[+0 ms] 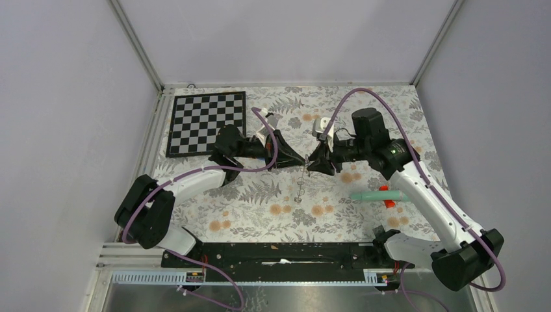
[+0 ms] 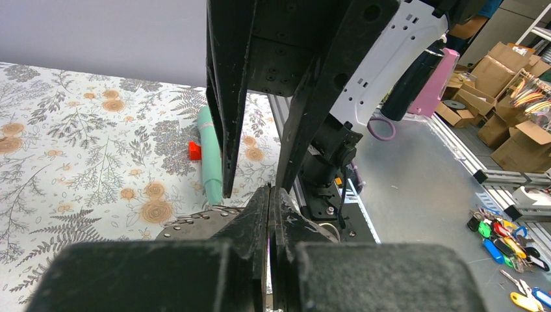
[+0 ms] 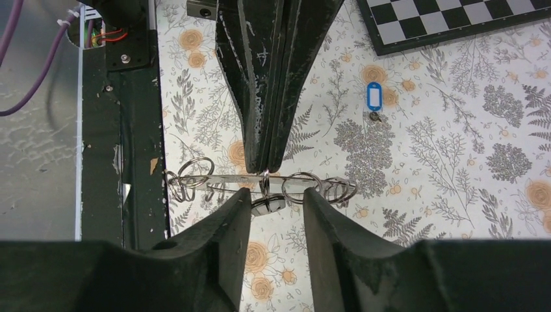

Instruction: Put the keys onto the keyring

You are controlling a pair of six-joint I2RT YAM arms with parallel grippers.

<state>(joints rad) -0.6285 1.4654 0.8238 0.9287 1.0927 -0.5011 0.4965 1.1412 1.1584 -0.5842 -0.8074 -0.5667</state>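
The keyring (image 3: 217,177) hangs edge-on between the two arms, a flat grey hoop with several small wire rings threaded on it. My left gripper (image 3: 263,170) is shut on its upper rim; its flat riveted band (image 2: 188,229) shows beside my left gripper (image 2: 271,190). My right gripper (image 3: 277,195) is open, with a finger on either side of a small dark-and-silver piece (image 3: 268,203) that hangs from one ring. I cannot tell what that piece is. One of the keys, with a blue tag (image 3: 372,96), lies on the flowered cloth beyond. From above, the keyring (image 1: 300,188) dangles below the meeting fingertips.
A chequered board (image 1: 206,122) lies at the back left. A long teal stick (image 1: 373,195) with a red piece (image 1: 390,203) lies right of centre, near the right arm. The black base rail (image 1: 279,255) runs along the near edge.
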